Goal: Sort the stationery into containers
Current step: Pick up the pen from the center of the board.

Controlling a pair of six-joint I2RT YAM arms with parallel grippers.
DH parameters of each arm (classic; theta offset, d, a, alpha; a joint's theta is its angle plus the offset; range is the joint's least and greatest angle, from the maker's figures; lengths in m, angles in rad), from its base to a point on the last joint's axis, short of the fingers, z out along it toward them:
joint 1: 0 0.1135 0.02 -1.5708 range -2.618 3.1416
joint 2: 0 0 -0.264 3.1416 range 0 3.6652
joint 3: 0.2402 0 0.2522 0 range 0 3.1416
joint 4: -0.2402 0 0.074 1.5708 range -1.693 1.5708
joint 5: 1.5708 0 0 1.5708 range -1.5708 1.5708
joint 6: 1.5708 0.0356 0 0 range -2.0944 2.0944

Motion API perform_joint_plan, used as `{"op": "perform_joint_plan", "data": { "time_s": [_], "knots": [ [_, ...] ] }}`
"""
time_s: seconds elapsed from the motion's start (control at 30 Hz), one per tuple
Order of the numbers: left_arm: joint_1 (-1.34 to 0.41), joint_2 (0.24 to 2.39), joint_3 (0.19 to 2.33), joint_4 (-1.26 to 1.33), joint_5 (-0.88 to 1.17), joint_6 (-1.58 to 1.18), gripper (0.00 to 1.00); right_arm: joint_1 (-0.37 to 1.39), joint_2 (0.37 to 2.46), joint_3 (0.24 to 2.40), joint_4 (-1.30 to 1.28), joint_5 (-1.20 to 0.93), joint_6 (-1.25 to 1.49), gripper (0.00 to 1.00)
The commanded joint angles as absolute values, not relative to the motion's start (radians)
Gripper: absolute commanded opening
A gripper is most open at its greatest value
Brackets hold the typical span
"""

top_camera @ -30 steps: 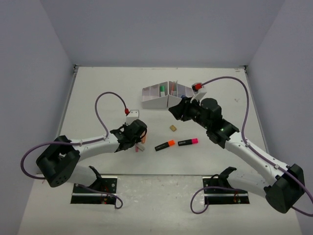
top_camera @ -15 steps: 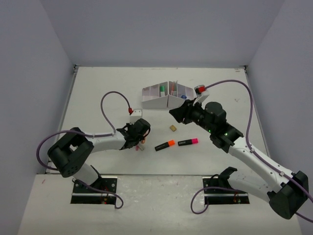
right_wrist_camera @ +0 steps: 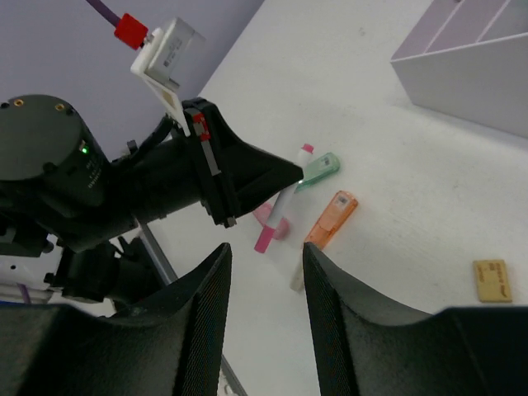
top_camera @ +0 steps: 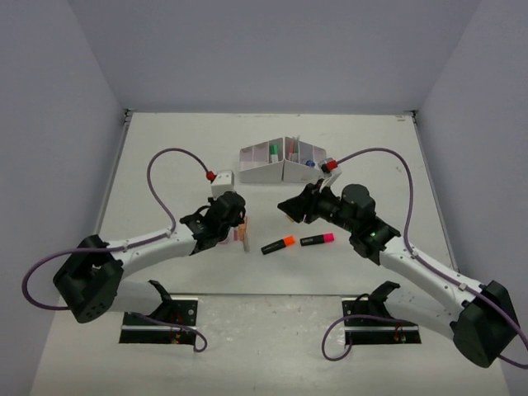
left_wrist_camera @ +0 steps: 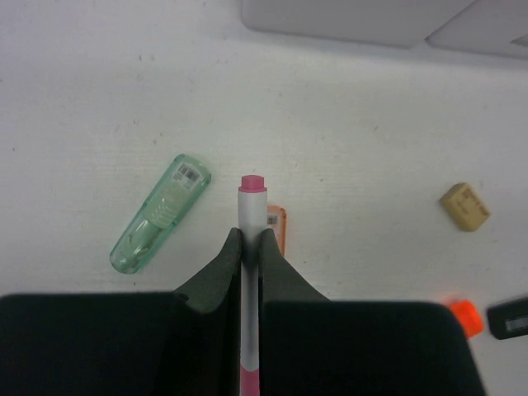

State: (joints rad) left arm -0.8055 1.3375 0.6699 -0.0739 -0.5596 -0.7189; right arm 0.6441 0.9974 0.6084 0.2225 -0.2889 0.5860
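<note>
My left gripper [top_camera: 234, 223] [left_wrist_camera: 250, 235] is shut on a white pen with pink ends [left_wrist_camera: 250, 198] and holds it just above the table. Below it lie a clear green piece [left_wrist_camera: 161, 213] and an orange piece [left_wrist_camera: 277, 224]. The right wrist view shows the pen [right_wrist_camera: 285, 202], the green piece [right_wrist_camera: 320, 171], the orange piece [right_wrist_camera: 332, 219] and a pink piece [right_wrist_camera: 268, 221]. My right gripper [top_camera: 289, 206] [right_wrist_camera: 264, 252] is open and empty, pointing at the left gripper. The white organiser [top_camera: 280, 162] stands behind. Orange-ended [top_camera: 279, 245] and pink-ended [top_camera: 318, 239] highlighters lie in front.
A tan eraser [left_wrist_camera: 464, 206] [right_wrist_camera: 492, 280] lies right of the pen; in the top view my right gripper hides it. The organiser's wall [right_wrist_camera: 470, 74] is at the upper right of the right wrist view. A purple cable [top_camera: 165, 173] loops over the left arm.
My left gripper has moved up and right a little with the pen in it. My right gripper has swung left and nearer, over the eraser, facing the left gripper.
</note>
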Motion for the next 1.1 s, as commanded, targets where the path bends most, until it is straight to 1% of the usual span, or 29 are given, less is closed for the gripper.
{"op": "perform_joint_plan", "data": {
  "time_s": [0.0,0.13,0.17,0.2,0.27,0.33,0.5,0.53,0.73,0.83,1.0,1.07],
  "knots": [
    [-0.803,1.241,0.711,-0.031,-0.644,-0.738,0.0,0.657,1.048,0.564,0.438,-0.434,0.644,0.42],
    [-0.807,1.136,0.684,-0.017,-0.651,-0.809,0.0,0.689,1.137,0.515,0.609,-0.521,0.708,0.43],
    [-0.808,1.108,0.656,0.036,-0.642,-0.827,0.0,0.703,1.179,0.507,0.688,-0.549,0.743,0.44],
    [-0.808,1.1,0.647,0.053,-0.64,-0.843,0.0,0.707,1.192,0.499,0.713,-0.557,0.755,0.45],
    [-0.82,0.998,0.587,0.139,-0.628,-0.889,0.0,0.734,1.266,0.475,0.859,-0.58,0.828,0.51],
    [-0.832,0.924,0.522,0.277,-0.604,-0.924,0.0,0.772,1.333,0.457,1.022,-0.552,0.915,0.52],
    [-0.862,0.861,0.482,0.37,-0.589,-0.969,0.0,0.819,1.401,0.413,1.224,-0.419,1.014,0.51],
    [-0.862,0.855,0.467,0.406,-0.573,-0.968,0.0,0.821,1.405,0.426,1.221,-0.416,1.015,0.5],
    [-0.865,0.828,0.465,0.397,-0.519,-0.986,0.0,0.819,1.438,0.485,1.159,-0.46,0.999,0.49],
    [-0.866,0.816,0.455,0.422,-0.491,-1.006,0.0,0.821,1.461,0.51,1.149,-0.463,0.997,0.45],
    [-0.865,0.81,0.448,0.443,-0.454,-1.015,0.0,0.82,1.464,0.524,1.149,-0.444,0.983,0.42],
    [-0.864,0.808,0.443,0.443,-0.448,-1.025,0.0,0.82,1.454,0.539,1.135,-0.446,0.971,0.32]
  ]
}}
